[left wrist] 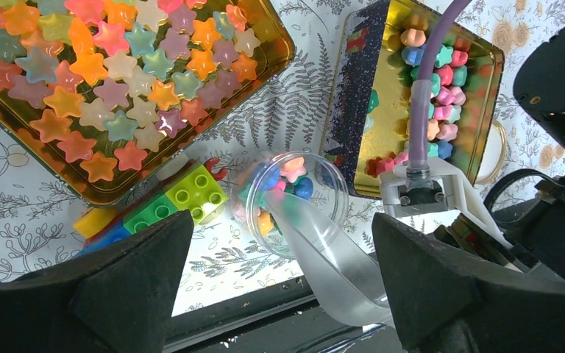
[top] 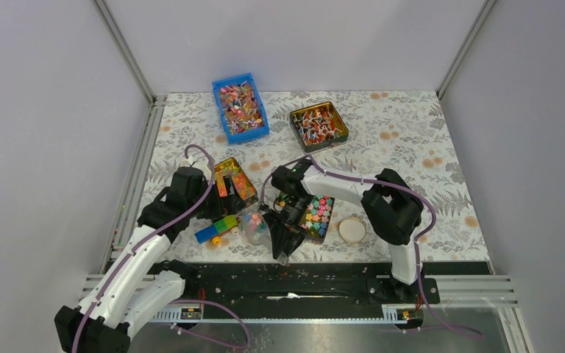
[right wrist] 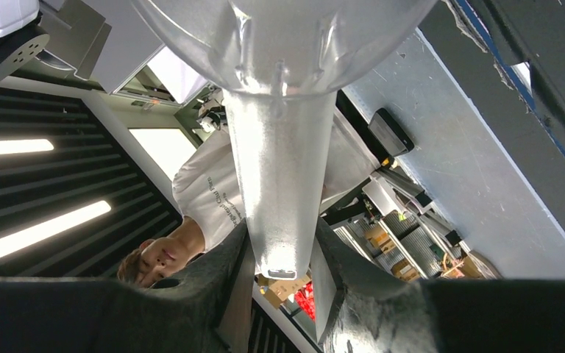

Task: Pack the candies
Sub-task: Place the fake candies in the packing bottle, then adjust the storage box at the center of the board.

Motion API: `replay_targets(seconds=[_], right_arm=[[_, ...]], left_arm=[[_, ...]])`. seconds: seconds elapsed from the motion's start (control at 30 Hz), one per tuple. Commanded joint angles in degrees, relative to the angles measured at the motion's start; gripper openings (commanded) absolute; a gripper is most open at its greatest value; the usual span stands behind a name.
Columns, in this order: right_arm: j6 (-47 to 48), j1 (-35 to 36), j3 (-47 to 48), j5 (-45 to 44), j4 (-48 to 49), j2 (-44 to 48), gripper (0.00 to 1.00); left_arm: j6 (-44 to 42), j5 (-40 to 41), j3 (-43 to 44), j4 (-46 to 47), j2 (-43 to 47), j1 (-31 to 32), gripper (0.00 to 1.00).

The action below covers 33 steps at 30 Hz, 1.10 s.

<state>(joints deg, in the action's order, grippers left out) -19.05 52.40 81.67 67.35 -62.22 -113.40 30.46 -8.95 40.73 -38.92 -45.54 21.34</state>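
Note:
The candies (top: 316,213) are small pink, green, blue and orange pieces in an open gold tin (left wrist: 478,110), also seen in the left wrist view (left wrist: 441,95). Some candies lie in a small clear jar (left wrist: 294,193), which in the top view (top: 254,226) sits just left of the tin. My right gripper (top: 283,234) is shut on the handle of a clear plastic scoop (right wrist: 279,198). The scoop's tip (left wrist: 316,235) is tilted into the jar's mouth. My left gripper (left wrist: 281,232) is open and empty, its fingers (left wrist: 140,272) wide apart above and to the left of the jar, not touching it.
A gold tin of translucent star pieces (top: 234,180) and a lego block (top: 217,228) lie left of the jar. A round lid (top: 352,229) lies right of the candy tin. A blue bin (top: 240,107) and a dark tin (top: 318,125) of wrapped candies stand at the back.

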Motion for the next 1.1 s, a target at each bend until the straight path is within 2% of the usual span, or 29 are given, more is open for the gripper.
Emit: replay_targets(seconds=[0.0, 0.13, 0.23, 0.57, 0.77, 1.07], right_arm=[[-1.3, -0.2, 0.1, 1.0, -1.3, 4.5, 0.0], [2.5, -0.1, 2.2, -1.5, -6.0, 5.6, 0.0], [6.8, -0.1, 3.9, -6.4, -10.9, 6.1, 0.0], [7.7, -0.6, 1.0, -21.4, -11.2, 12.0, 0.0], [5.6, -4.9, -2.9, -24.6, -8.2, 18.0, 0.0], [5.3, -12.6, -10.0, -31.3, -8.3, 26.1, 0.0]], left_arm=[[-0.9, -0.7, 3.3, 2.9, -1.3, -0.3, 0.96], [-1.5, -1.3, 4.8, 3.0, -3.4, -0.2, 0.96], [-1.3, -2.6, 5.6, 3.8, -5.3, -0.2, 0.96], [1.7, -9.1, 6.3, 9.2, -11.1, -0.1, 0.92], [3.0, -11.9, 8.5, 11.0, -17.5, 1.1, 0.86], [1.9, -10.4, 16.2, 11.8, -29.9, 7.8, 0.75]])
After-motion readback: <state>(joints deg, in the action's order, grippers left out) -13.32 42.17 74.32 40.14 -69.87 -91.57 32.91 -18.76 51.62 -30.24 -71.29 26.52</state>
